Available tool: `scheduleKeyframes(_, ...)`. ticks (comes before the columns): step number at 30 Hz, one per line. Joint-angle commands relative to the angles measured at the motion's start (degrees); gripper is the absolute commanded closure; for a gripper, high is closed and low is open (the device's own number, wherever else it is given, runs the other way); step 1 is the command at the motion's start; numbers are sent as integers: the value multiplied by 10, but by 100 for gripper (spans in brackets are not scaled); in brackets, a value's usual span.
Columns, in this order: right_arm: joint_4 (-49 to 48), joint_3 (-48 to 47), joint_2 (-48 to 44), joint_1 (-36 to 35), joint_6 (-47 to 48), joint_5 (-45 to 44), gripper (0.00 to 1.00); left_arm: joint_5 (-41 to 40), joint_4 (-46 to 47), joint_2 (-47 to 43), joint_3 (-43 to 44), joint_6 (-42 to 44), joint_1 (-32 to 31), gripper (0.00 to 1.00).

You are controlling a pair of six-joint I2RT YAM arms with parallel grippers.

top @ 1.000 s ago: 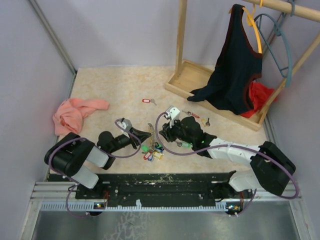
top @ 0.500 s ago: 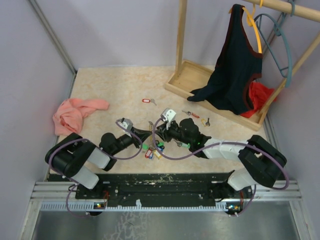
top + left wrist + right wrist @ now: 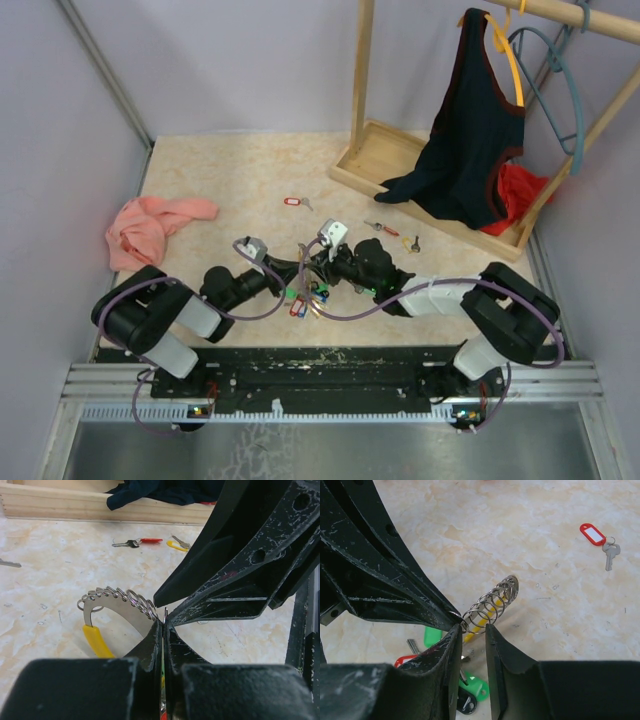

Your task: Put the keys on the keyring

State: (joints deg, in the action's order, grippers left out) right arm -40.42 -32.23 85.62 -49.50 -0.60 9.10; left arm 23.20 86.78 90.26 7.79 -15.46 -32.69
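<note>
Left gripper [image 3: 163, 626] has its fingers pressed together on the large thin silvery metal keyring [image 3: 119, 596], holding it just above the marble-patterned table [image 3: 230, 180] between the two arms. Right gripper [image 3: 472, 628] has moved in from the right since a second ago and now meets the left one at the ring; its jaws have narrowed but a slim gap remains, the ring's coil of small loops just beyond the tips. A yellow piece is part of the ring. A red-tagged silver key [image 3: 292, 202] lies apart, unmoved.
</note>
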Motion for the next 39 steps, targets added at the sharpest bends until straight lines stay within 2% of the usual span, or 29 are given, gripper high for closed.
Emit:
scheduleKeyframes(1,-75,2,4,-6,-13,-15,75,9,157,6,6,-2,-8,98)
scheduleKeyframes(6,-100,7,4,-5,-32,-33,78,7,158,10,2,1,-11,98)
scheduleKeyframes(18,-74,-15,45,-13,-37,2,80,8,157,12,16,26,-32,98)
scheduleKeyframes(21,-72,-20,52,-13,-38,6,85,5,158,14,16,31,-35,98)
scheduleKeyframes(25,-70,-19,47,-13,-28,-6,96,2,158,8,9,36,-36,96)
scheduleKeyframes(27,-67,-18,39,-13,-18,-14,100,2,158,5,5,40,-36,93)
scheduleKeyframes(32,-53,-15,15,-14,24,-19,100,-20,158,-9,-15,46,-34,80)
scheduleKeyframes(39,-73,1,-10,-14,70,-9,100,-8,158,-25,-35,-21,-11,65)
